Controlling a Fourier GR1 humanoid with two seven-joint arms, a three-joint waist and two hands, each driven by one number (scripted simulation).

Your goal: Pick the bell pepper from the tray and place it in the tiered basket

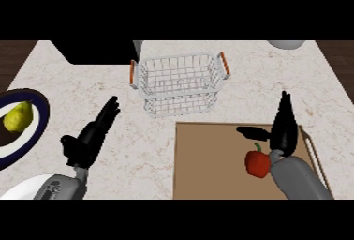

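Bell pepper [258, 165] sits on tray [207, 159], right half, stem toward the far edge, long axis near-to-far. Right hand [283, 133] is nearer: fingers straight, thumb spread wide, holding nothing. The pepper lies just left of its wrist, nearward of the palm. Left hand [88, 138] open, well apart. Tiered basket [181, 84] stands beyond the tray's far edge
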